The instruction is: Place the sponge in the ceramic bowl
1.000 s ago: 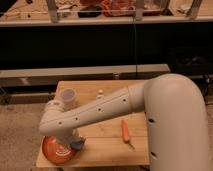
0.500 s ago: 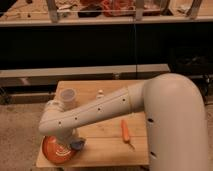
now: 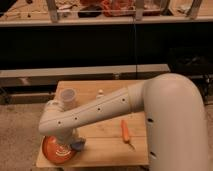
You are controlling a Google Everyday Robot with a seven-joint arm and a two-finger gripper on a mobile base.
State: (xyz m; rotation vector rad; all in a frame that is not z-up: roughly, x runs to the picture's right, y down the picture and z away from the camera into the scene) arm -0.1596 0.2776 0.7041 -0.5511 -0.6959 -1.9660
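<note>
- Camera view: my arm (image 3: 100, 112) reached across the table (image 3: 107, 147) and bent down to the bowl (image 3: 51, 154), which stood at the table's near corner.
- Camera view: my pincer (image 3: 71, 141) hung at the end of the arm, low over the bowl on the side facing the carrot (image 3: 125, 131). My own wrist covered most of it.
- Camera view: I could not tell whether the pincer was clenched or released, because the wrist hid its working end.
- Camera view: the sponge (image 3: 78, 145) showed as a small blue lump at the bowl's rim on the carrot side, just under the pincer and touching it or very nearly so.
- Camera view: I could not make out whether the sponge lay inside the bowl, sat on the rim, or hung in my grip.
- Camera view: the cup (image 3: 68, 96) stood behind the bowl, near it but apart. The carrot lay well away from the bowl, out on the bare boards.
- My judgement: the step in hand was the setting-down at the bowl, with the sponge right at the edge of where it belonged.
- My judgement: if I held the sponge, the next move called for carrying it inward from the rim toward the white rings at the bowl's middle, so it would not tip out onto the table.
- My judgement: if the sponge was already let go, the next move called for lifting straight up from the bowl, so the soft lump was not dragged over the rim.
</note>
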